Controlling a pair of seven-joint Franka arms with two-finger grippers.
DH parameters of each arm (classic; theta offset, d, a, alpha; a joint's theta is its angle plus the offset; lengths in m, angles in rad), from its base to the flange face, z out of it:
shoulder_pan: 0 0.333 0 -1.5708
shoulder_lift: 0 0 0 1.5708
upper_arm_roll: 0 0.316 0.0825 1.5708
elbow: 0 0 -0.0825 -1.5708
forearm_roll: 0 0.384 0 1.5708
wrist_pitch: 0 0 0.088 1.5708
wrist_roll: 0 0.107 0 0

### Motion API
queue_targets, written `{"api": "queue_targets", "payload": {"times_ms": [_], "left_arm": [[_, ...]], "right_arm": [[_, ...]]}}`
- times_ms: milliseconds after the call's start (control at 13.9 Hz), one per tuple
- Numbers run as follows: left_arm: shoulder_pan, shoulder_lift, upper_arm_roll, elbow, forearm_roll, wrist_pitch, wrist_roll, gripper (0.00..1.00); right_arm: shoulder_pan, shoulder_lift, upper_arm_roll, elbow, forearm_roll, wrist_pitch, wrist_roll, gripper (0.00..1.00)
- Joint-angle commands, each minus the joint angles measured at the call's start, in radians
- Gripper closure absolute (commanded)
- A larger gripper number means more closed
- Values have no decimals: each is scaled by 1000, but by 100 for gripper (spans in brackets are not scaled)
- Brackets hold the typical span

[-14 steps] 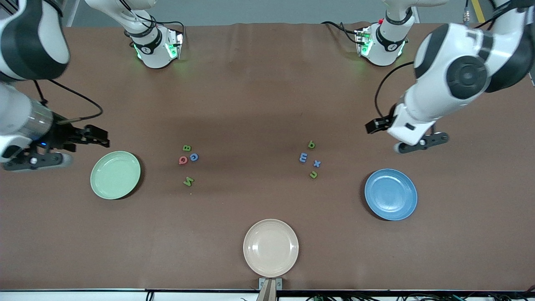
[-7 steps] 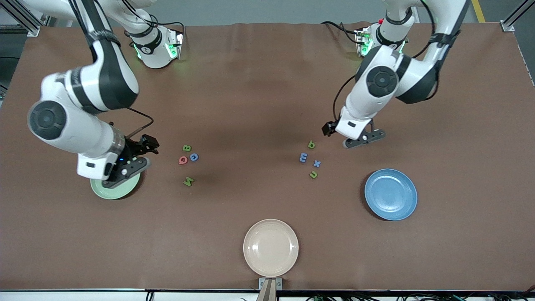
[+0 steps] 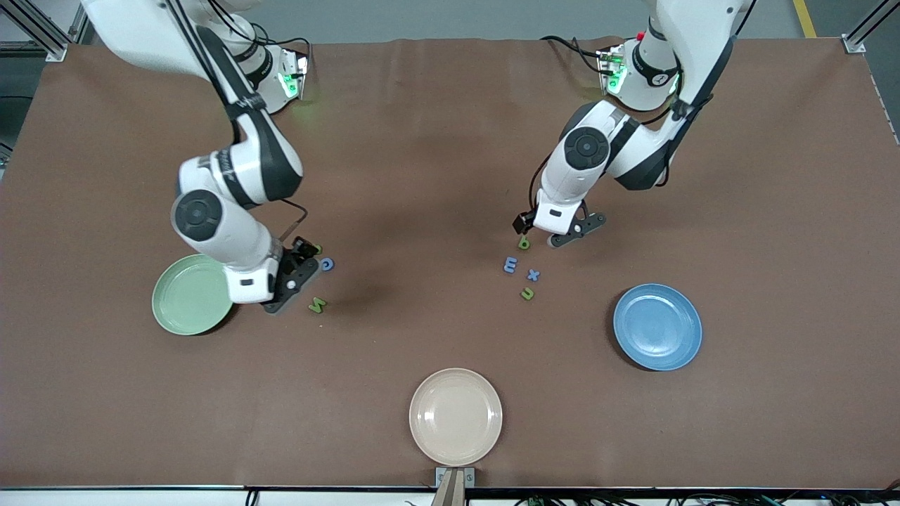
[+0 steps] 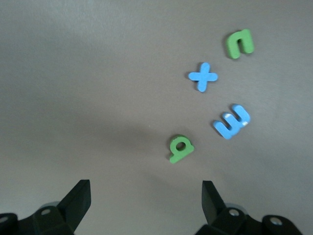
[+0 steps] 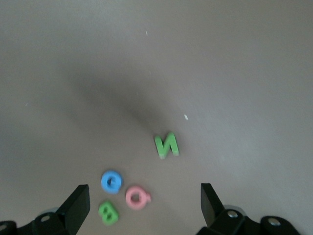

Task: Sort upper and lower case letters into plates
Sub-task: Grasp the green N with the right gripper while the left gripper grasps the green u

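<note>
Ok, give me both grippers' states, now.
Left gripper: open, empty, over the green b.
Right gripper: open, empty, over the capital letters.

A beige cream plate (image 3: pixel 455 417) sits right way up on the table, close to the edge nearest the front camera and about midway between the two ends. Just past it at that edge, a small grey bracket (image 3: pixel 454 479) is fixed to the table's rim. Dark cables (image 3: pixel 633 498) trail along below that same edge. A brown cover (image 3: pixel 436 140) lies over the whole tabletop, with a few tiny pale specks (image 5: pixel 186 117) on it. Aluminium frame posts (image 3: pixel 861 31) stand at the corners by the bases. Grey floor (image 3: pixel 422 17) shows there too, with a yellow stripe (image 3: pixel 804 17) toward the left arm's end
</note>
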Motion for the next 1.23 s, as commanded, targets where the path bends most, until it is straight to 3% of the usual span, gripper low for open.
{"api": "queue_targets", "payload": {"times_ms": [0, 217, 578, 1155], "left_arm": [[-8, 94, 0, 84, 102, 3, -120, 0], [-13, 165, 2, 141, 150, 3, -140, 0], [-25, 227, 3, 140, 176, 51, -256, 5], [-6, 231, 5, 140, 189, 57, -266, 15]], "right_arm": [[3, 102, -9, 30, -4, 62, -28, 0], [8, 162, -8, 67, -74, 61, -23, 0], [5, 223, -9, 98, -74, 64, -28, 1], [-9, 272, -9, 130, -128, 67, -29, 11]]}}
